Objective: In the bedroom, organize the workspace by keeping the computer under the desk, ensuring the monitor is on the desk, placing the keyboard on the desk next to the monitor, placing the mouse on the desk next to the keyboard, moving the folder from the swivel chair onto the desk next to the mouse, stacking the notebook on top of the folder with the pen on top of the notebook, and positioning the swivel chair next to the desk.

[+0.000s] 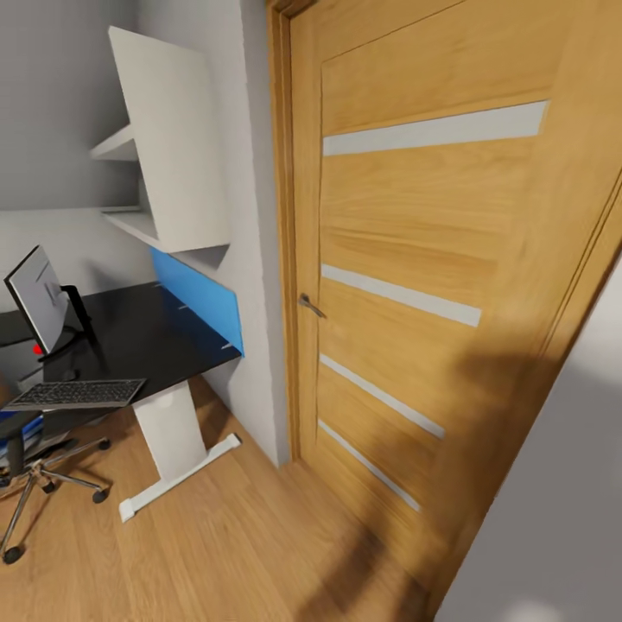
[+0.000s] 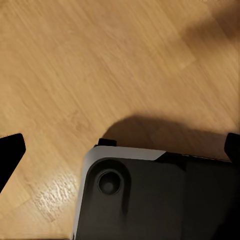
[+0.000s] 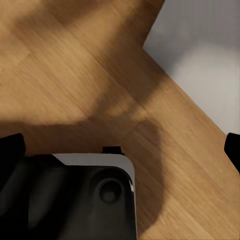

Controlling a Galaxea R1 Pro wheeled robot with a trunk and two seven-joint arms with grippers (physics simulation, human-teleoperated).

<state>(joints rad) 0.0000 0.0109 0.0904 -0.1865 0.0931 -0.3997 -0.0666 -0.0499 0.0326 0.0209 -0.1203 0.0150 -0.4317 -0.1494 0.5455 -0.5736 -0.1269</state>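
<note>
Wooden door [image 1: 432,285], white wall shelves [image 1: 164,147], blue panel [image 1: 200,298]

No text, label, brand, number or sign can be read in any view. The keyboard [image 1: 76,394], at the lower left of the head view, has keys too blurred to read.

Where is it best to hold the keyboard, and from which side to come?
Probably the right short end: the keyboard lies flat and slim at the desk's front edge, with the monitor behind it. Come from the door side, pinching the thin frame above and below.
</note>
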